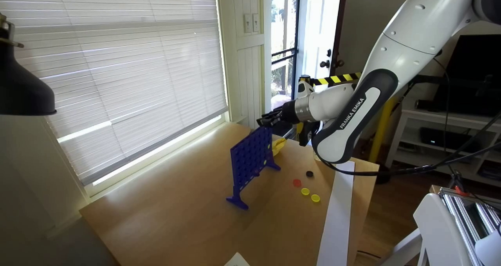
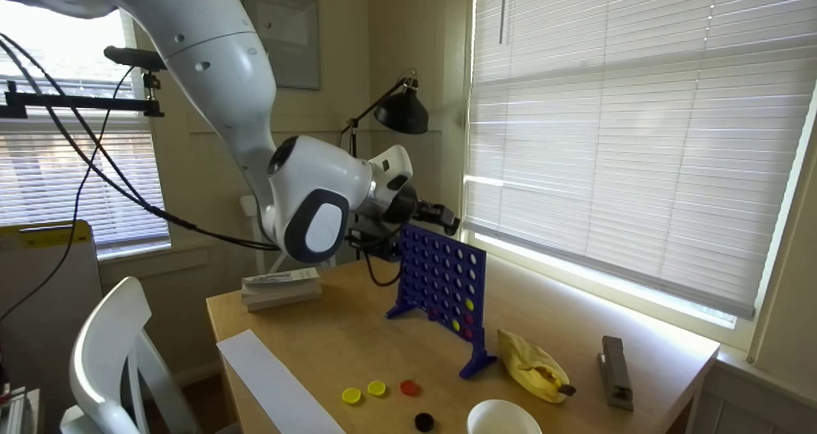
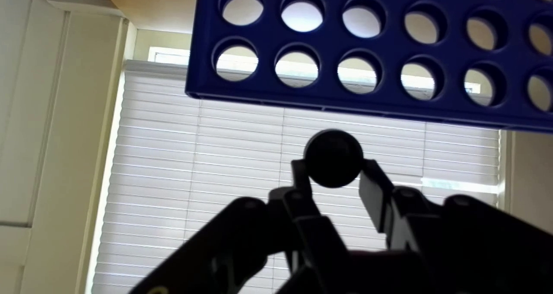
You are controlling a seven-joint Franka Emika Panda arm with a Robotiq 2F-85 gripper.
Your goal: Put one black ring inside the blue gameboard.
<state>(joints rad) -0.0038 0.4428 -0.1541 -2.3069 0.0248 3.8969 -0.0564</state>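
My gripper [image 3: 333, 167] is shut on a black ring [image 3: 333, 158], held by its edges between the fingertips in the wrist view, which stands upside down. The blue gameboard [image 3: 268, 36] is in that view with its top edge apart from the ring. In both exterior views the gameboard [image 1: 250, 156] [image 2: 440, 271] stands upright on the table, with a few yellow and dark red tokens in its lower holes. My gripper [image 1: 266, 121] [image 2: 450, 220] is at the height of its top edge or just above; the held ring is too small to tell there. Another black ring [image 1: 309, 174] [image 2: 424, 422] lies flat on the table.
A red token [image 2: 410, 388] and two yellow tokens [image 2: 376, 389] lie near the loose black ring. A banana [image 2: 533, 365], stapler [image 2: 616, 373] and white cup [image 2: 503, 418] are beside the board. Books [image 2: 281, 290] and a white strip [image 1: 338, 215] lie on the table.
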